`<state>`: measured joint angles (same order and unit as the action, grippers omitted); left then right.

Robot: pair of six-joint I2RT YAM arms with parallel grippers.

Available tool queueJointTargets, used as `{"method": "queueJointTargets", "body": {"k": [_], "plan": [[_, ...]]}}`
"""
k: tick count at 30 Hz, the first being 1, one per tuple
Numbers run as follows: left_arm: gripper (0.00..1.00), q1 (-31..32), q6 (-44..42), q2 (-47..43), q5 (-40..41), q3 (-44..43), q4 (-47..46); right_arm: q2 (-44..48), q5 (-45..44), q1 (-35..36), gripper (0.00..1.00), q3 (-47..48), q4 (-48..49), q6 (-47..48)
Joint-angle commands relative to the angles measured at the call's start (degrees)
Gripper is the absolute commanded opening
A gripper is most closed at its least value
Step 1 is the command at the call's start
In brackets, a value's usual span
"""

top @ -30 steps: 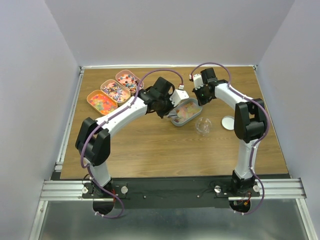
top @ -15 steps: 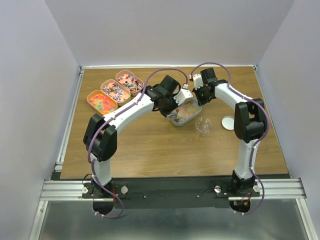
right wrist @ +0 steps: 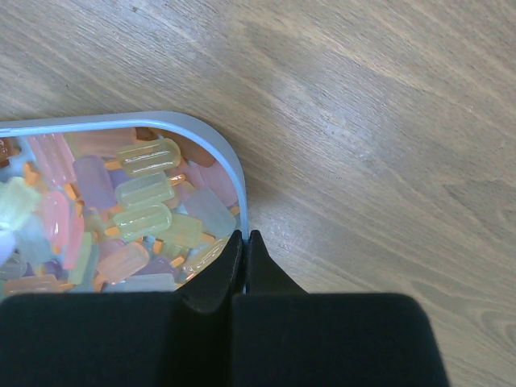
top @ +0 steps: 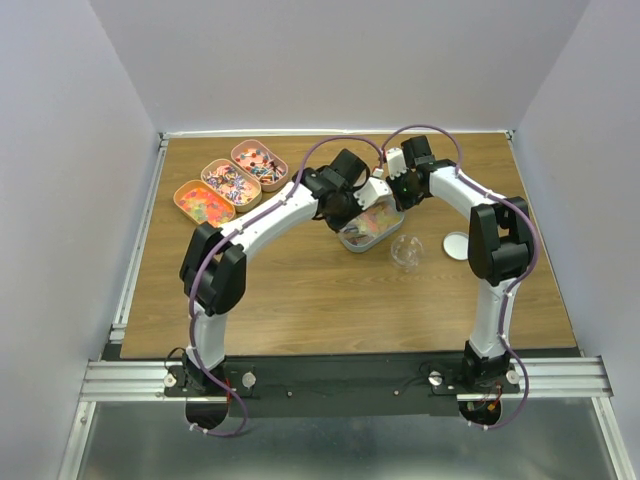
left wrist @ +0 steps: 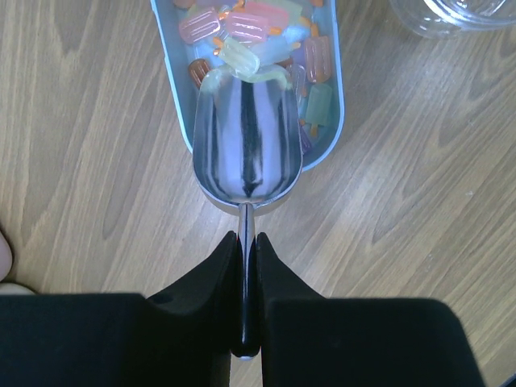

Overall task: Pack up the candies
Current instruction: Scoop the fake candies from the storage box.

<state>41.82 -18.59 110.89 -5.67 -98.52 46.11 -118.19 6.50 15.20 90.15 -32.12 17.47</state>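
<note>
From above, the packing looks barely begun. The clear cup point(top: 406, 250) stands near the pale blue tub point(top: 352, 243) with nothing in it that I can make out, and its round lid point(top: 456, 245) lies beside it on the wooden table point(top: 300, 290). Three other tubs point(top: 231, 182) of brighter sweets sit close together at the back left. In the left wrist view, the left gripper point(left wrist: 246, 242) is pinched tight on the thin handle of the scoop point(left wrist: 246, 145), a smooth, mirror-bright metal trough with a rounded back. Its lip rests among the candies point(left wrist: 266, 24) in the pale blue tub. One pale green piece sits at the lip and the bowl is otherwise bare (so the first load, I judge, is not yet lifted). The candies are little ice-lolly shapes, translucent pink, green and lilac, with orange sticks. In the right wrist view, the right gripper point(right wrist: 243, 246) is pressed together on the rounded end wall of that tub, likely to steady it. The tub is thin plastic with a smooth rim, and the table shows a matte grain.
</note>
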Motion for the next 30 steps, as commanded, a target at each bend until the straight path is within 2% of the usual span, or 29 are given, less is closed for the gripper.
{"method": "queueJointTargets", "body": {"k": [1,17,30], "plan": [[0.00,0.8,0.6,3.5,-1.1,-2.5,1.7,-1.5,0.3,-0.2,0.01,-0.2,2.8,-0.3],[0.00,0.6,1.7,9.8,-4.4,-6.2,-3.0,-1.8,1.4,-0.1,0.01,-0.7,3.3,-0.9],[0.00,0.5,4.2,12.7,-6.0,-5.2,-8.9,-1.9,1.8,-0.1,0.01,-1.1,3.6,-1.0]]}}
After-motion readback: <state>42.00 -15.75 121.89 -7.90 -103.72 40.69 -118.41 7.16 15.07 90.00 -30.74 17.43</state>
